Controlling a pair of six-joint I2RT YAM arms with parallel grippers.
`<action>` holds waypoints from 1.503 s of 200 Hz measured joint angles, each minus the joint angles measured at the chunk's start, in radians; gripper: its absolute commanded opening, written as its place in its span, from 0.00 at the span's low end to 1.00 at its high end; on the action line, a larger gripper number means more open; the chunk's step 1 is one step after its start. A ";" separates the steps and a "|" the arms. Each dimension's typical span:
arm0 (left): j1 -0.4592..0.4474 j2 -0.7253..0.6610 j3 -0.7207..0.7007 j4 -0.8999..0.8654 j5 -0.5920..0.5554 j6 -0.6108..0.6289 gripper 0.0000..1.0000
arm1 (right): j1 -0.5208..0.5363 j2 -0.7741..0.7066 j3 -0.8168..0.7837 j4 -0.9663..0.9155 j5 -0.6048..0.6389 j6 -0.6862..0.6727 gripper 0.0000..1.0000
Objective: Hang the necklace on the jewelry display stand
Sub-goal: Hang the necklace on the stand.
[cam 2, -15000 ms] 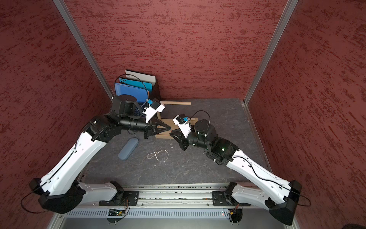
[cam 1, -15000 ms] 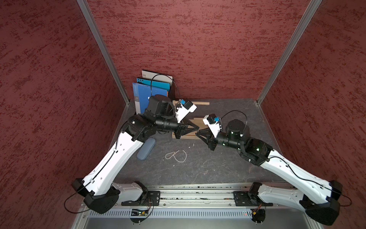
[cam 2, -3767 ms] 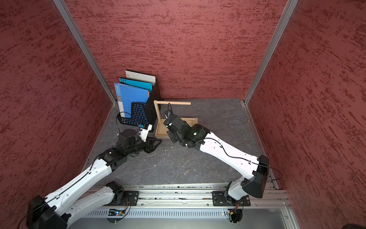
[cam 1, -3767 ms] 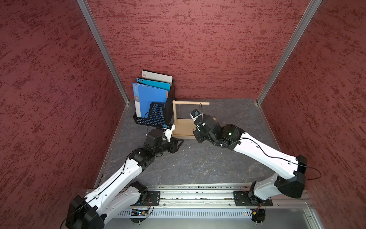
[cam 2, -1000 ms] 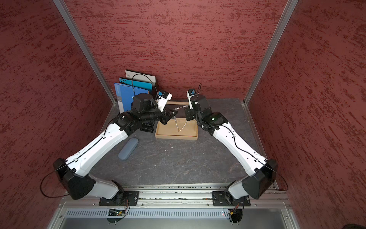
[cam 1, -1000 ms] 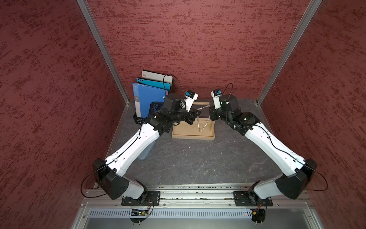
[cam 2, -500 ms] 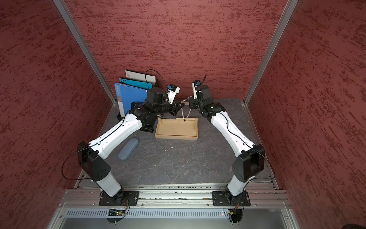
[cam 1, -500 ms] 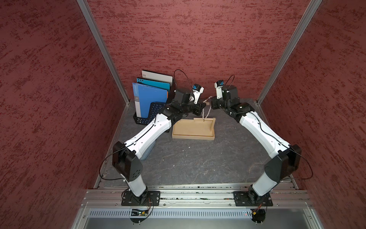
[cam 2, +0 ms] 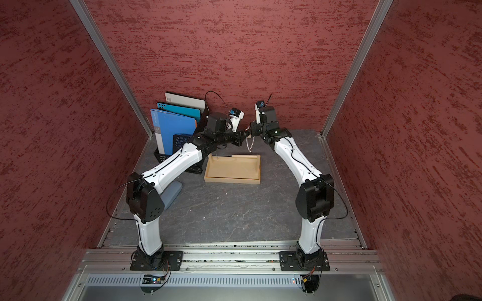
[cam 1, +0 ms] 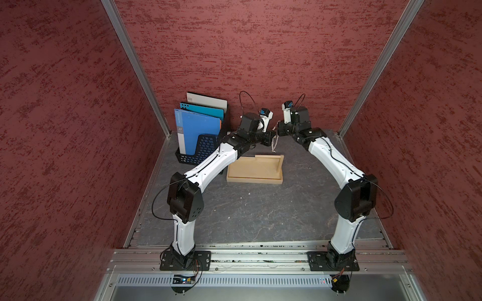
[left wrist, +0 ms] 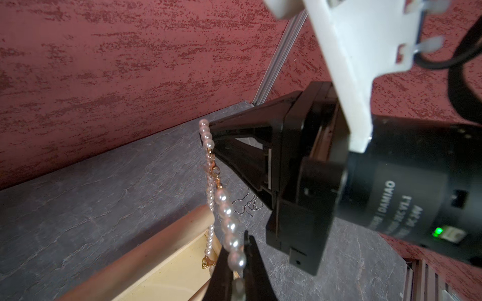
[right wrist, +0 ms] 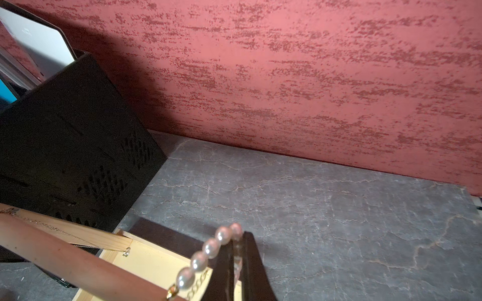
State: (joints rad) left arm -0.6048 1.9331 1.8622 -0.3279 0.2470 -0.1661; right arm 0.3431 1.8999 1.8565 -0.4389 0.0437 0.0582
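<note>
**Over the jewelry display stand [cam 1: 254, 179]: necklace [cam 1: 273, 146] held from two sides**

Near the back wall [cam 1: 260, 52], above the far edge of the stand, your two arms meet almost tip to tip. Your left gripper [cam 1: 273, 134] is clamped on the necklace, with a pearl caught between its closed jaws in the left wrist view. Your right gripper [cam 1: 278, 130] pinches the same strand a few pearls along, its jaws likewise closed on it. Between the two tips the pearls run short and fairly straight (the gold clasp sits in that stretch). The rest of the loop hangs down toward the far rim of the tray base [cam 2: 232, 180] in both top views.

The dowel arm [left wrist: 156, 245] lies right by the hanging strand. In the left wrist view its round end sits just beside the pearls, and in the right wrist view the strand crosses it. You cannot tell from these views whether the loop is around the dowel arm or only next to it.

The black file rack [cam 1: 200, 153] with its blue folders [cam 1: 195, 130] stands just to the left of the stand, behind your left arm.
</note>
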 measured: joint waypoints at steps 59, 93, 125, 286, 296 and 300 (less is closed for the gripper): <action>0.038 0.001 -0.024 0.027 -0.014 -0.033 0.00 | 0.000 0.115 0.137 0.001 -0.108 -0.001 0.04; 0.060 -0.010 -0.095 0.047 -0.017 -0.048 0.00 | 0.016 0.146 0.193 -0.003 -0.142 0.001 0.04; 0.087 -0.054 -0.169 0.061 -0.023 -0.055 0.00 | 0.050 0.192 0.266 -0.021 -0.158 -0.006 0.04; 0.229 -0.333 -0.470 0.112 -0.045 -0.062 0.00 | 0.161 0.327 0.477 -0.125 -0.198 -0.023 0.05; 0.229 -0.333 -0.478 0.111 -0.043 -0.065 0.00 | 0.161 0.336 0.481 -0.139 -0.203 -0.026 0.05; 0.229 -0.333 -0.480 0.112 -0.043 -0.066 0.00 | 0.161 0.341 0.484 -0.144 -0.205 -0.027 0.05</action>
State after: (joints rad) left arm -0.3759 1.6005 1.3819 -0.2161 0.2043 -0.2317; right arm 0.5041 2.2410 2.3409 -0.5827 -0.1616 0.0315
